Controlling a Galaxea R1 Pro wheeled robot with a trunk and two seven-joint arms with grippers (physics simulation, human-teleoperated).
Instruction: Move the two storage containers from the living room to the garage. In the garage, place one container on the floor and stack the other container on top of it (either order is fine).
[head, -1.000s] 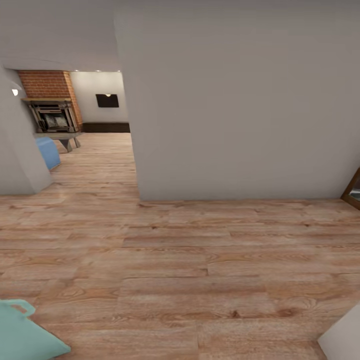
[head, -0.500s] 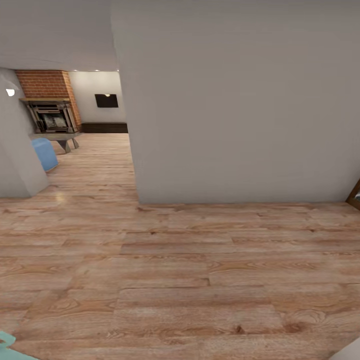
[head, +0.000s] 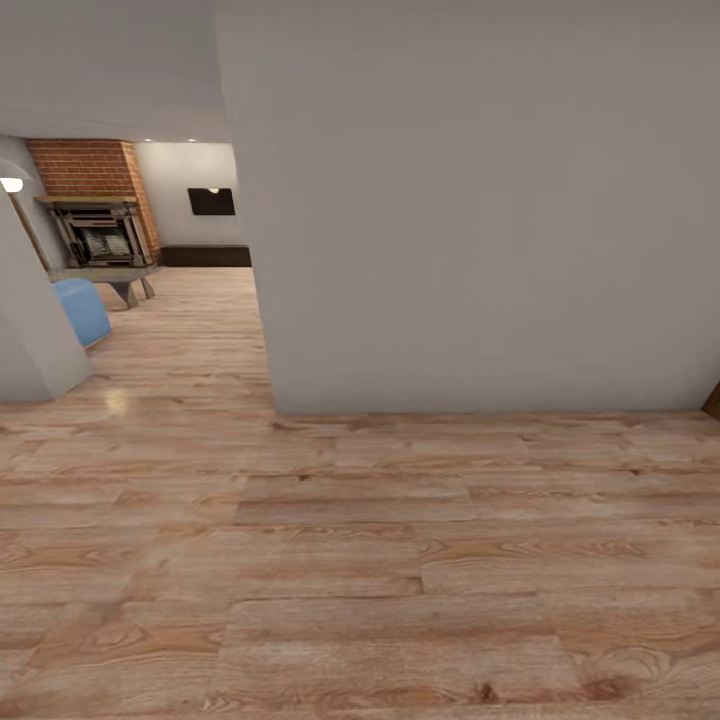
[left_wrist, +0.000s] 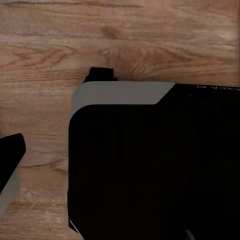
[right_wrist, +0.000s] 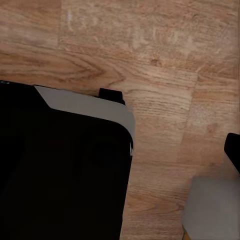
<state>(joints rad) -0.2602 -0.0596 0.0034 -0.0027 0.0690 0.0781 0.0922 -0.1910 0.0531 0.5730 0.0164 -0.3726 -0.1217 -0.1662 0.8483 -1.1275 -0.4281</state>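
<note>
The two storage containers are out of view, and so is the garage. Part of the living room shows through an opening at the far left of the head view: the red brick column (head: 90, 165), a black TV (head: 212, 201) on the back wall, a dark low cabinet (head: 205, 256) and a corner of the blue sofa (head: 80, 310). One dark finger (left_wrist: 10, 155) of my left gripper shows in the left wrist view. One dark finger (right_wrist: 234, 150) of my right gripper shows in the right wrist view. Both hang over wood planks, and I cannot tell how the jaws stand.
A broad grey-white wall (head: 480, 220) stands straight ahead, its corner edging the opening. Another wall corner (head: 30, 330) bounds the opening's left side. Light wood-plank flooring (head: 350, 540) runs from me into the opening. My black, grey-trimmed base (left_wrist: 150, 165) (right_wrist: 60, 170) shows in both wrist views.
The whole head view has shifted, so the camera moved. A teal shape at the lower left and a white one at the lower right slid out of the picture.
</note>
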